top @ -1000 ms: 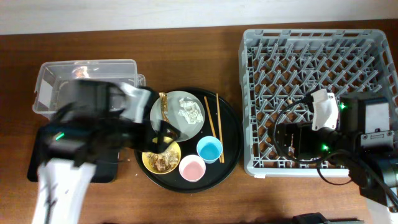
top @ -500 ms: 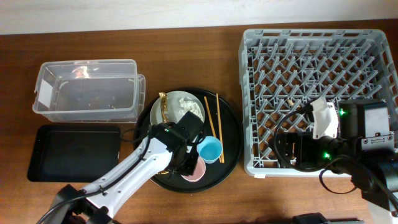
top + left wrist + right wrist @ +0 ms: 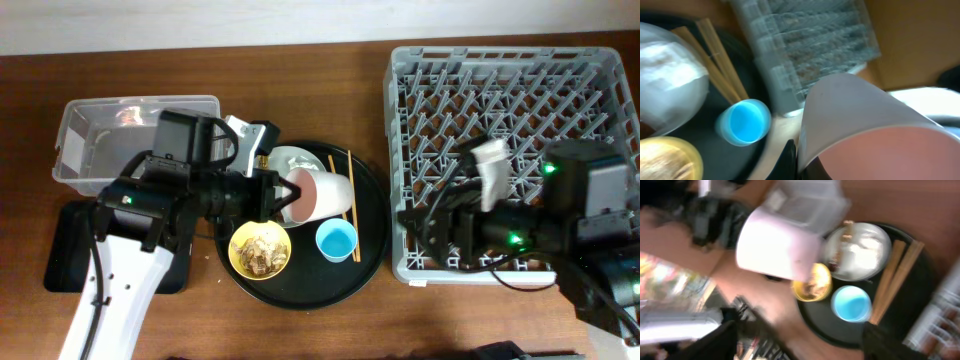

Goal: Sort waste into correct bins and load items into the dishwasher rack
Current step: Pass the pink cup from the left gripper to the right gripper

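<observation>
My left gripper (image 3: pixel 290 197) is shut on the wall of the small pink cup (image 3: pixel 320 195) and holds it tipped on its side above the round black tray (image 3: pixel 370 270). One black finger (image 3: pixel 790 160) presses the cup (image 3: pixel 875 130) from outside. Partly hidden under the cup is the grey plate (image 3: pixel 295 160) with the white tissue (image 3: pixel 865 247). The yellow bowl (image 3: pixel 260 248) of food scraps, the blue cup (image 3: pixel 337 241) and the chopsticks (image 3: pixel 349 185) lie on the tray. My right gripper (image 3: pixel 415 235) hangs open and empty over the dishwasher rack's (image 3: pixel 500 60) left front corner.
The clear tub (image 3: pixel 120 140) stands at the back left. The shallow black tray (image 3: pixel 65 255) lies in front of it, partly covered by my left arm. The right arm stretches across the rack's front half.
My left gripper has shut on the pink cup and lifted it off the tray's front, up over the plate. The right arm has reached left toward the tray.
</observation>
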`<move>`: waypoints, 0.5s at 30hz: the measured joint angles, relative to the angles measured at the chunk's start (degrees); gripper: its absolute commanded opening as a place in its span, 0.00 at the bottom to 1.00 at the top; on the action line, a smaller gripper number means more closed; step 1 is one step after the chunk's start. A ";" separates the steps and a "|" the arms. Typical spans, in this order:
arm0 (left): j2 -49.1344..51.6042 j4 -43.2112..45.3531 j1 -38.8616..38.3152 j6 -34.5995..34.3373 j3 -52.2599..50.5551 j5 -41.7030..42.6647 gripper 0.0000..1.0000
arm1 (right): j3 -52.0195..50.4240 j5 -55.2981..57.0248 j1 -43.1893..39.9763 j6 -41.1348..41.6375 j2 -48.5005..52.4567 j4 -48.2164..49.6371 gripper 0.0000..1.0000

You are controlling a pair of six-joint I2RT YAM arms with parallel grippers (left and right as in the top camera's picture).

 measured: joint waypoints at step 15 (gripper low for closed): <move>0.24 8.20 3.41 1.22 -0.11 38.53 0.01 | -0.20 -19.63 10.23 -1.49 6.56 24.11 0.57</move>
